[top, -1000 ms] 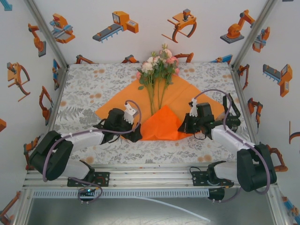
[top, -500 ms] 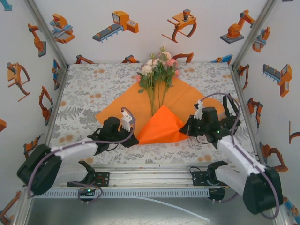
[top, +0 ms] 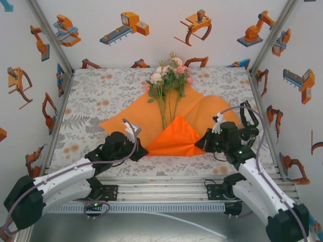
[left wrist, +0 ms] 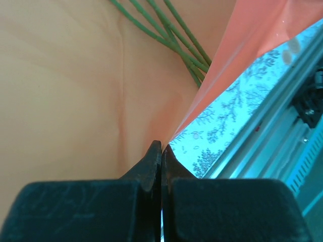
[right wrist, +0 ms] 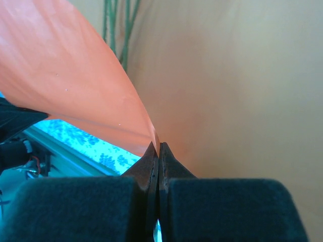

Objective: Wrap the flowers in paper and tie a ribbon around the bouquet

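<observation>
Nearest to the bases, the left gripper (top: 140, 150) has its fingers pressed together with no gap. In the left wrist view they pinch the near edge of the orange paper (top: 123, 120) where it folds up; a second ago these fingers stood open and a bit farther onto the sheet. The right gripper (top: 200, 146) is also closed tight on the paper, at the other near corner of the fold, as before, but its arm has pulled back toward the near edge. Between the two grippers the folded flap (top: 174, 137) is held higher than earlier. The stems (top: 165, 108) pass under its tip, and the flowers (top: 169, 75) lie at the far end of the paper on the tablecloth (top: 91, 96), almost where they were. The right side of the paper now rises in a hump.
</observation>
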{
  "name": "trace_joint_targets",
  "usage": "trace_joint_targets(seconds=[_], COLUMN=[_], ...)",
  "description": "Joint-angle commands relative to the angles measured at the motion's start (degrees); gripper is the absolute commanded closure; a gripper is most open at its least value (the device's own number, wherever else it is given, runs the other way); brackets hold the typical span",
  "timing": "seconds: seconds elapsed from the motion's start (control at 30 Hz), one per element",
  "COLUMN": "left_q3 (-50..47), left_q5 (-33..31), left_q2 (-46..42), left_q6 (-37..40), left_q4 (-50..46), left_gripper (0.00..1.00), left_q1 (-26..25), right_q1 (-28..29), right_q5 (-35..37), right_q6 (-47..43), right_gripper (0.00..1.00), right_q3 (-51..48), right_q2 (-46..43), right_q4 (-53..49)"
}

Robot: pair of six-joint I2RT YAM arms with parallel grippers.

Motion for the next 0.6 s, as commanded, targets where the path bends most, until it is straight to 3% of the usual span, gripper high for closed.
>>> trace_joint_targets(seconds=[0.0, 0.13, 0.23, 0.3, 0.33, 0.43, 0.53, 0.57], left_q3=[0.8, 0.0, -0.6, -1.0, -1.0, -0.7, -0.4, -0.2], left_q5=[-7.1, -7.8, -8.6, -8.1, -7.7, -8.1, -9.7, -10.6], left_q2=[2.3, 5.3, 8.1, 10.3, 11.2, 12.8, 11.6, 11.0], left_q6=[-0.3, -0.8, -1.3, -2.0, -2.4, -2.8, -2.8, -2.9], left_q4=[-2.3, -0.2, 1.4, 3.8, 4.8, 5.1, 3.5, 2.3], left_gripper=[1.0, 1.0, 0.98, 0.89, 0.78, 0.74, 0.57, 0.56], left_q1=[1.5, 2.0, 2.0, 2.0, 2.0, 2.0, 2.0, 2.0], right_q1=[-0.5, -0.8, -1.0, -1.1, -1.1, -1.1, -1.1, -1.0], right_q5=[8.3, 9.9, 10.4, 10.5, 10.9, 13.0, 15.2, 15.7], right_q6=[-3.7, -5.3, -6.0, -6.0, -5.8, -5.5, -6.0, -6.1], right_gripper=[1.0, 1.0, 0.88, 0.72, 0.65, 0.47, 0.39, 0.38], right_q3=[0.6, -1.0, -1.4, -0.8, -0.1, 3.0, 5.2, 5.7], right_q2=[5.6, 12.5, 16.8, 18.6, 19.0, 17.0, 11.2, 8.7], right_q4=[6.5, 12.7, 15.3, 14.9, 13.7, 6.5, -0.6, -2.5])
